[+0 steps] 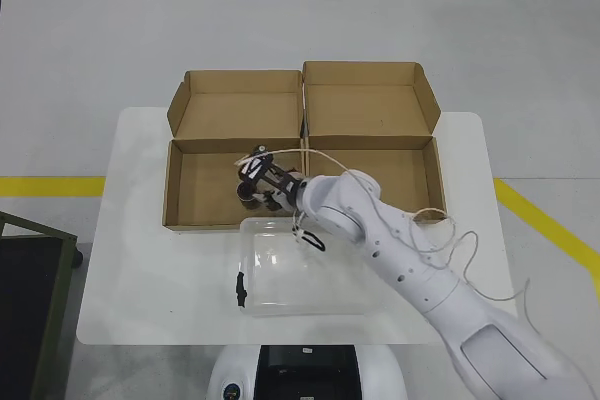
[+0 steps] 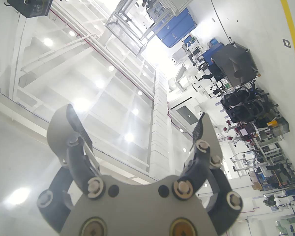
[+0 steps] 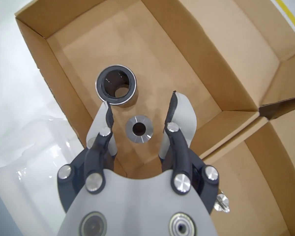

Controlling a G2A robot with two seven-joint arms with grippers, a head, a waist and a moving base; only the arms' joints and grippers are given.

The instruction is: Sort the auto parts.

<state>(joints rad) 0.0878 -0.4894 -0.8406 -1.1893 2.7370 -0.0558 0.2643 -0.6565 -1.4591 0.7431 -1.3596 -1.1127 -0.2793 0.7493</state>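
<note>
The white table held two brown cardboard boxes side by side. The right gripper hung over the left box, and its two fingers pointed down at that box's floor. The other box sat off to the side of the fingers, past a shared wall. A clear plastic tray lay on the table behind the gripper, back toward the robot.

The right gripper's fingers were spread apart and held nothing. The left gripper pointed up at the ceiling, and its fingers were wide apart too, with nothing between them.

A big metal ring with a black inside stood on the box floor right at the tip of one right finger. I could not tell if they touched. A small shiny metal bushing with a hole in it lay between the two fingers, touching neither one. A tiny black part lay at the tray's edge, well apart from the fingers.
</note>
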